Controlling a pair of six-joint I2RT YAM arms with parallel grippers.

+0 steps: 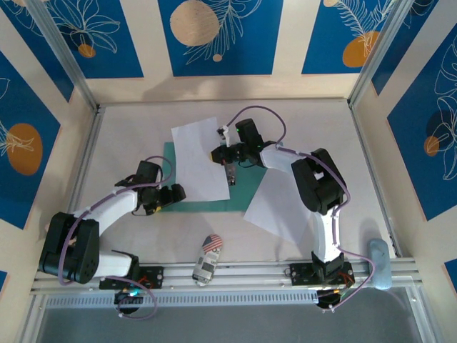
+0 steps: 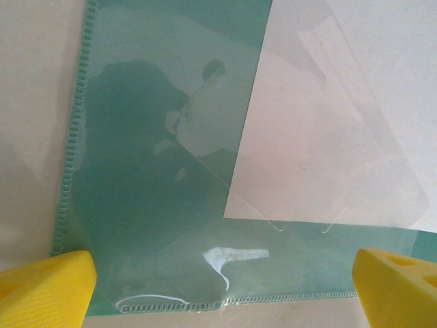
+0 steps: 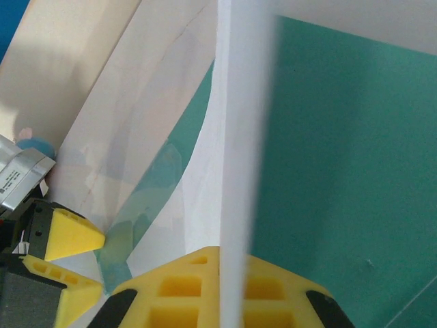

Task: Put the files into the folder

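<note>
The teal-green folder lies flat in the middle of the table, also seen as the folder and the folder from the wrists. One white file lies slanted across it, its right edge lifted. My right gripper is shut on that edge; the sheet runs edge-on between the yellow fingers of the right gripper. A second file lies flat at the folder's right, under the right arm. My left gripper stands open over the folder's near-left corner, its fingertips wide apart, left gripper holding nothing.
A toy car with a flag pattern sits near the front rail between the arm bases. A pale blue object rests on the rail at the right. Patterned walls close in the table on three sides.
</note>
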